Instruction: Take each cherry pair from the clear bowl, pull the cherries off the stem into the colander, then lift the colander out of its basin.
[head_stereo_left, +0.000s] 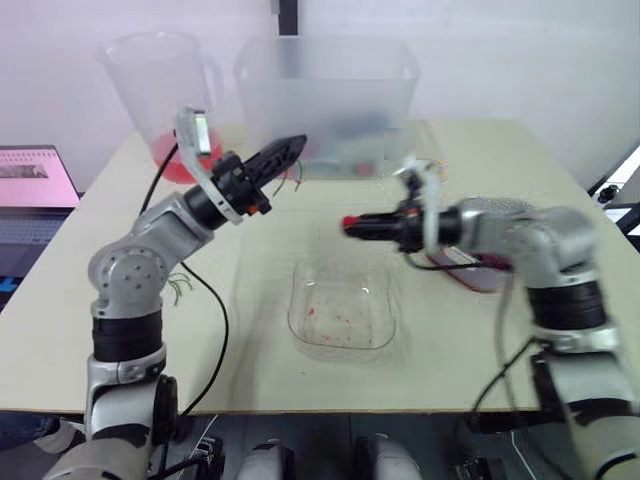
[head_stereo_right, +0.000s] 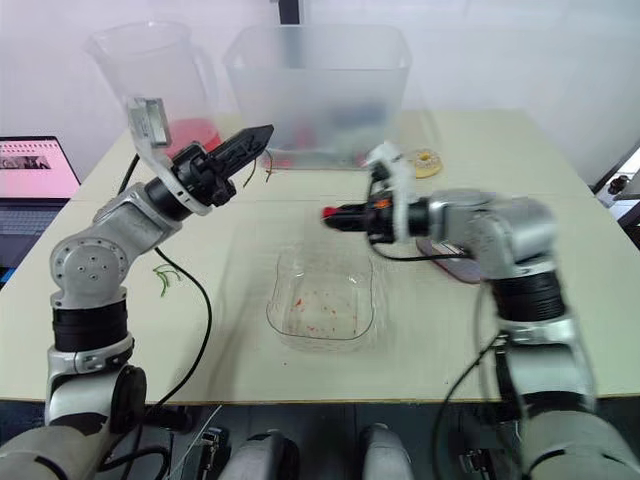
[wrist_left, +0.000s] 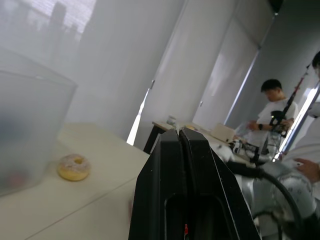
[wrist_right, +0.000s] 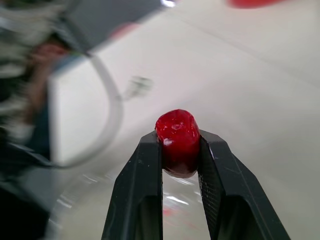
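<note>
R gripper (head_stereo_right: 330, 216) squeezing one red cherry (wrist_right: 177, 140), up over table (head_stereo_left: 480, 160) just behind clear bowl (head_stereo_left: 296, 300), L gripper (head_stereo_left: 295, 147) pinched tight on thin stem (head_stereo_left: 297, 180), nr frosty tub (head_stereo_left: 325, 100) at back

Beige table (head_stereo_left: 520, 170), white wall (head_stereo_left: 520, 60), perhaps blinds (wrist_left: 220, 85).

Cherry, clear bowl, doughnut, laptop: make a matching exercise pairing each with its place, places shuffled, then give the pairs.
Things:
1. cherry
2. clear bowl
3. doughnut
4. laptop

Places:
A. on the far side of the table, beside the frosted tub
B. past the table's left edge
C. pinched in the right gripper
D. on the table's near side, between the arms

Pairs: 1-C, 2-D, 3-A, 4-B
</note>
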